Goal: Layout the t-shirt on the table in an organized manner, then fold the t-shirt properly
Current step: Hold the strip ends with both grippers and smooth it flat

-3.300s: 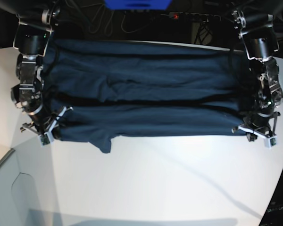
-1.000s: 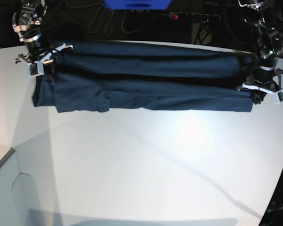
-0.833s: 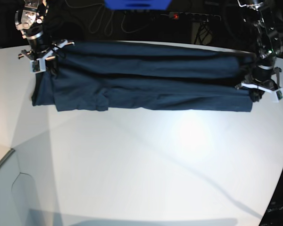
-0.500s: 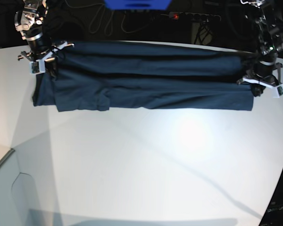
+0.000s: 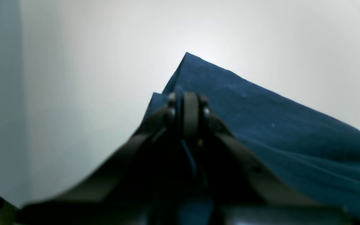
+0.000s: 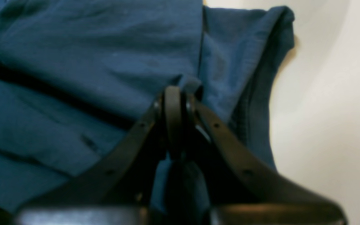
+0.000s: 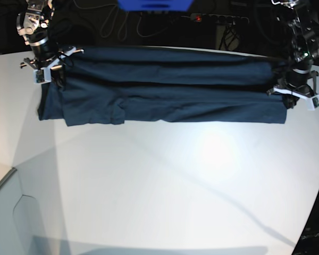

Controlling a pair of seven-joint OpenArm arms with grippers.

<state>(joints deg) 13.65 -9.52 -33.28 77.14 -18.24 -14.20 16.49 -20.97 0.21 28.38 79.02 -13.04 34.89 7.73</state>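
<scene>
Left gripper (image 7: 294, 95) and right gripper (image 7: 49, 66) both clenched on shirt (image 7: 170, 87) ends (cloth pinched between jaws). Soft navy cotton, creased into long band, stretched across glossy white bench (image 7: 165, 186).

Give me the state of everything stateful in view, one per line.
Dark navy short-sleeved cloth t-shirt: folded into a long band, stretched between both arms, lower edge resting on the table.
Left pincer: shut on the t-shirt's end.
Right pincer: shut on the t-shirt's other end.
Glossy white table: bearing the t-shirt.
</scene>
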